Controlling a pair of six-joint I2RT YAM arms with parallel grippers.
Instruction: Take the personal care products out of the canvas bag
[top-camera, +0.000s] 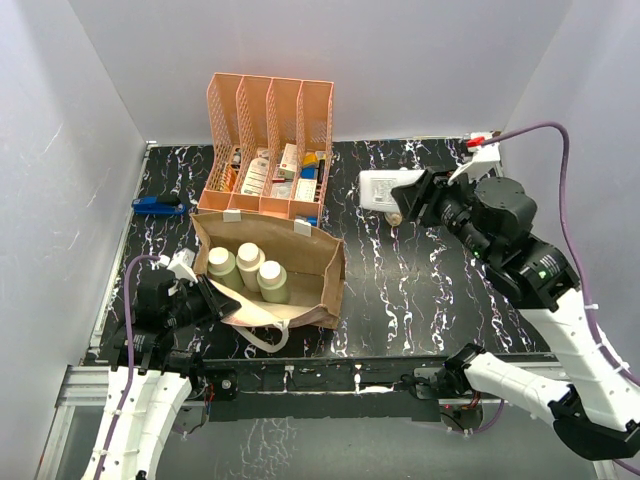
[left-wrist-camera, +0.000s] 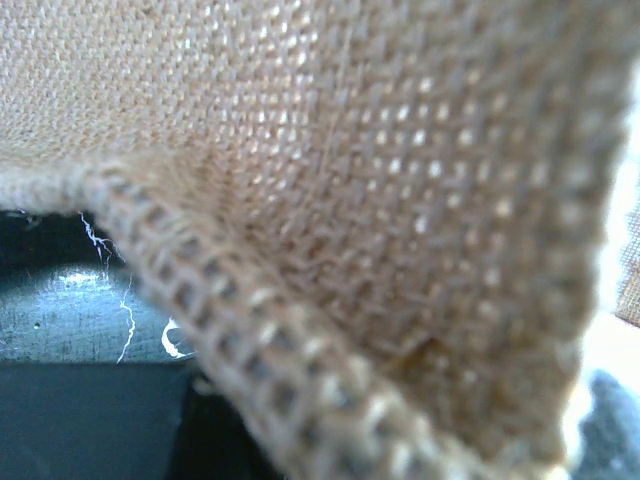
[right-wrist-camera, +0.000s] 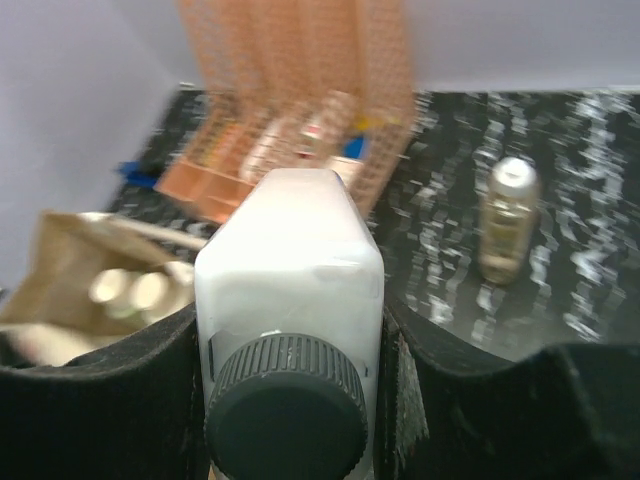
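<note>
The canvas bag stands open at the left front, below the rack. Three pale olive-green bottles with cream caps stand inside it; they also show in the right wrist view. My left gripper is at the bag's near left rim, and the bag's fabric fills its wrist view, so its fingers are hidden. My right gripper is shut on the white squarish bottle with the dark cap, held over the table right of the rack. The clear bottle is on the table beside it.
The orange slotted file rack with small boxes and tubes stands behind the bag, touching it. A blue object lies at the left edge. White walls close in the table on three sides.
</note>
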